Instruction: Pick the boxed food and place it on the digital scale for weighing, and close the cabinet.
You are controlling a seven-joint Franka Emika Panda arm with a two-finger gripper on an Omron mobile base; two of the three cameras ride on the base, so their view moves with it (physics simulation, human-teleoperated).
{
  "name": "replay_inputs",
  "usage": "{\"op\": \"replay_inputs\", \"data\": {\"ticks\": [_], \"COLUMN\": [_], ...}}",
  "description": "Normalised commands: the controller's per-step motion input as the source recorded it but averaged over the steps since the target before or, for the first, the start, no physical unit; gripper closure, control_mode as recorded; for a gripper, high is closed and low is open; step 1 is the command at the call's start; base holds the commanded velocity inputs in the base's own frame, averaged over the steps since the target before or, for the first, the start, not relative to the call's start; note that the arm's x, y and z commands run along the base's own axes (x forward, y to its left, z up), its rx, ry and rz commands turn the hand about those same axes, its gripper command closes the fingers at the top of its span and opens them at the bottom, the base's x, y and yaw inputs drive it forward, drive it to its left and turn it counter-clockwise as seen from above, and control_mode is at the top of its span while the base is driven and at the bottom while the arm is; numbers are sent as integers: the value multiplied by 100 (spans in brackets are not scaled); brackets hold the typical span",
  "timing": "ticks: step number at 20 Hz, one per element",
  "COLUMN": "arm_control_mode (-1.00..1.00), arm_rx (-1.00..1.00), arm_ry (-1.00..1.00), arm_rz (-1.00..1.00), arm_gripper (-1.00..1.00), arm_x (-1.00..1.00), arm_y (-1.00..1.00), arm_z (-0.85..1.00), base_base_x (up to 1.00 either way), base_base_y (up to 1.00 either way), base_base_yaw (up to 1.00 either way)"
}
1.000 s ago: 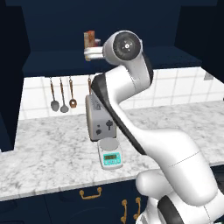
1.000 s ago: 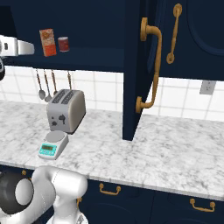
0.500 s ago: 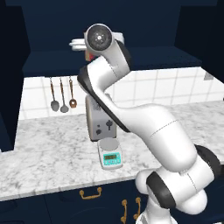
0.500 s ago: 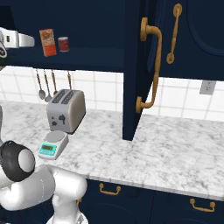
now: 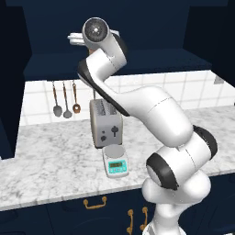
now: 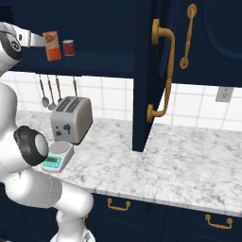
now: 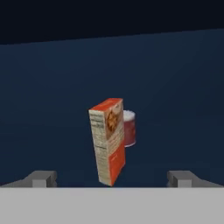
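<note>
**We line up on the box in the open cabinet**

In the hand view, our left fingertip [image 7: 41,178] stands at the lower left, far from the right one, so the gripper [image 7: 113,179] is wide open and holds nothing. We keep it wide, we think, because the box [image 7: 108,141] must pass between the fingers. The box stands upright on the shelf, a little ahead of the gripper and in the middle of the gap, with one narrow edge turned to us. Just behind it, on its right side, is the can [image 7: 128,127]; we cannot tell if they touch. This nearness is a risk, in our judgement: one finger could push the can when we go in.

In the right base view, the box [image 6: 52,45] is at the left of the shelf, close to the gripper, and the can [image 6: 69,47] is next to it. Lower on the counter [image 6: 189,165] the toaster [image 6: 71,118] stands, and the scale [image 6: 58,156] lies just before it, with its plate free for the box. More to the right, the cabinet [image 6: 208,42] door [image 6: 144,75] stands out over the counter, open, so that we can reach the shelf; closing it is not yet done
</note>
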Motion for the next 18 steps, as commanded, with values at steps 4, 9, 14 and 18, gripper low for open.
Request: {"op": "replay_inputs", "data": {"ticks": [4,9,14,18], "arm_control_mode": [-100,-100,-100,-100], "arm_rx": [1,0,0,0], "arm_ry": [0,0,0,0], "arm_rz": [0,-1,-1,-1], "arm_gripper": [-100,-100,-100,-100], "arm_x": [69,46,48,49], "arm_y": [0,0,6,4], "arm_z": [0,-1,-12,-19], "base_base_x": [0,0,0,0], "base_base_y": [0,0,0,0], "base_base_yaw": [0,0,0,0]}}
